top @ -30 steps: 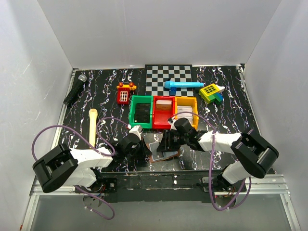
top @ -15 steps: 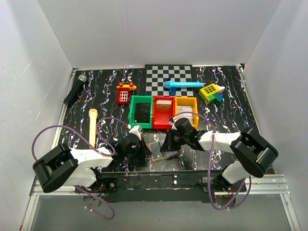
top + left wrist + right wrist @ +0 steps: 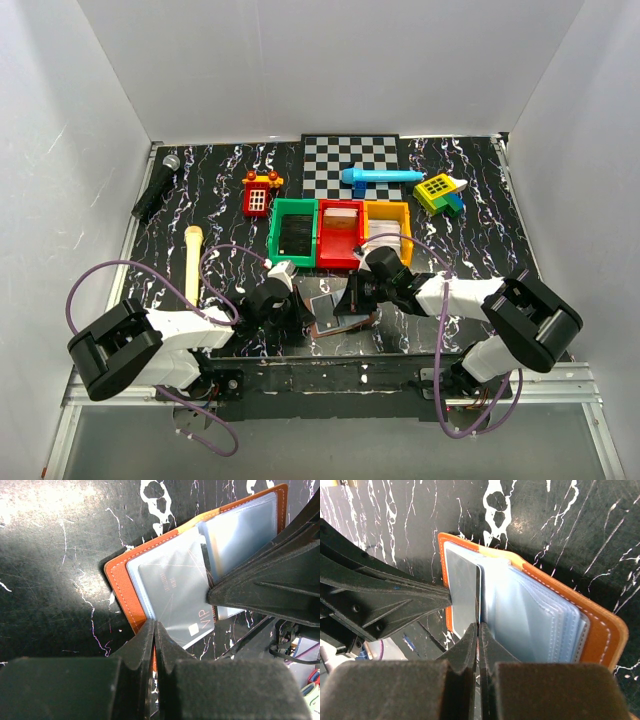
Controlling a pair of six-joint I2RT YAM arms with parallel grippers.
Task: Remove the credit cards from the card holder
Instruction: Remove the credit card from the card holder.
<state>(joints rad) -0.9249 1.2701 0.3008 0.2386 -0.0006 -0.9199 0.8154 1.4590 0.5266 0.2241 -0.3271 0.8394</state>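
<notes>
The card holder point(image 3: 345, 322) lies open on the black marbled table near the front edge, an orange-brown cover point(image 3: 117, 585) with pale blue clear sleeves point(image 3: 540, 625). My left gripper point(image 3: 155, 625) is shut on the cover's edge, seen in the top view as my left gripper point(image 3: 297, 300). A grey credit card point(image 3: 175, 592) marked VIP sticks out of the front sleeve. My right gripper point(image 3: 479, 626) is shut on the edge of this credit card point(image 3: 462, 580); I cannot tell whether the sleeve is pinched too. From above, my right gripper point(image 3: 352, 297) meets the holder from the right.
Green bin point(image 3: 292, 232), red bin point(image 3: 340, 238) and orange bin point(image 3: 388, 228) stand in a row just behind the holder. Farther back are a checkerboard point(image 3: 350, 155), blue tool point(image 3: 380, 177), red toy point(image 3: 258, 195) and block toy point(image 3: 440, 192). Microphone point(image 3: 157, 187) and wooden stick point(image 3: 193, 262) lie left.
My right gripper has closed from part open onto the card's edge. The left gripper has stayed shut on the holder, and neither arm has shifted noticeably.
</notes>
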